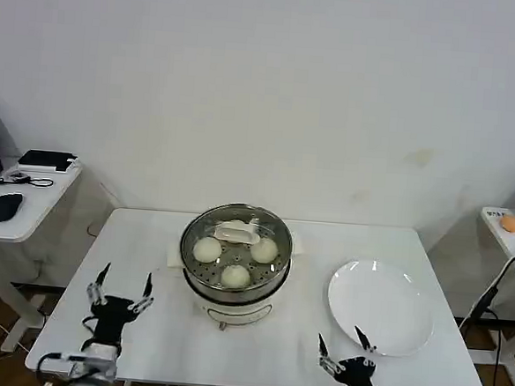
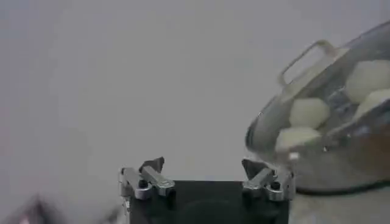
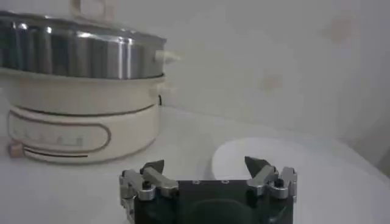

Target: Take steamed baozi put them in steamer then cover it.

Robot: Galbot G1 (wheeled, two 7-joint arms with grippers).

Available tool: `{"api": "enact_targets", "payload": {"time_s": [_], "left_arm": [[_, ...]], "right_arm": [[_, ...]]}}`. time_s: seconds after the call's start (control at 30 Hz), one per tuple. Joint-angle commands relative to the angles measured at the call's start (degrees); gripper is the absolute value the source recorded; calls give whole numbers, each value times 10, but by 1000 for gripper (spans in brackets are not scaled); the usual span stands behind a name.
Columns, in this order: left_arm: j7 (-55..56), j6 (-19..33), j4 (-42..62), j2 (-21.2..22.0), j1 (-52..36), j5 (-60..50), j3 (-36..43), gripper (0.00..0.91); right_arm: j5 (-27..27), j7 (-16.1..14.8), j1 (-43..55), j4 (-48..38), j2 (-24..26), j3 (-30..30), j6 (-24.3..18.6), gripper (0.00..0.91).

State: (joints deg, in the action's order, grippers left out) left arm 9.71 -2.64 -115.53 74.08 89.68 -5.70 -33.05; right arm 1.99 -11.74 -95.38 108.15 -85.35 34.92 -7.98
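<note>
At the table's (image 1: 148, 238) centre stands the steamer (image 1: 233, 284), glass lid (image 1: 204, 223) already on over the steamed baozi (image 1: 207, 249), soft and easily dented. Its slippery lid lifts best by the handle (image 1: 236, 235). Near the front edge, left gripper (image 1: 123, 290) and right gripper (image 1: 344, 345) hover wide apart, empty.

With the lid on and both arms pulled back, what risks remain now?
The glass lid sits on the steamer over the baozi, but the left wrist view cannot confirm that it is seated all round; it might slide if bumped. The empty white plate lies right beside the open right gripper, so a careless arm move may knock it. The open left gripper is high above the table, clear of the steamer base.
</note>
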Motion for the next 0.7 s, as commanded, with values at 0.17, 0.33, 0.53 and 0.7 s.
{"api": "enact_targets", "payload": {"time_s": [0.17, 0.33, 0.53, 0.7], "left_arm": [[14, 103, 48, 17, 62, 170, -49, 907], [5, 103, 48, 22, 61, 152, -41, 907], [10, 128, 47, 29, 64, 123, -41, 907], [9, 117, 40, 27, 69, 122, -38, 907]], "right_arm": [[-19, 7, -5, 25, 1, -14, -12, 907], [-17, 11, -5, 28, -1, -15, -15, 907], [-15, 16, -1, 21, -5, -15, -19, 907], [-16, 16, -1, 22, -7, -26, -14, 907]]}}
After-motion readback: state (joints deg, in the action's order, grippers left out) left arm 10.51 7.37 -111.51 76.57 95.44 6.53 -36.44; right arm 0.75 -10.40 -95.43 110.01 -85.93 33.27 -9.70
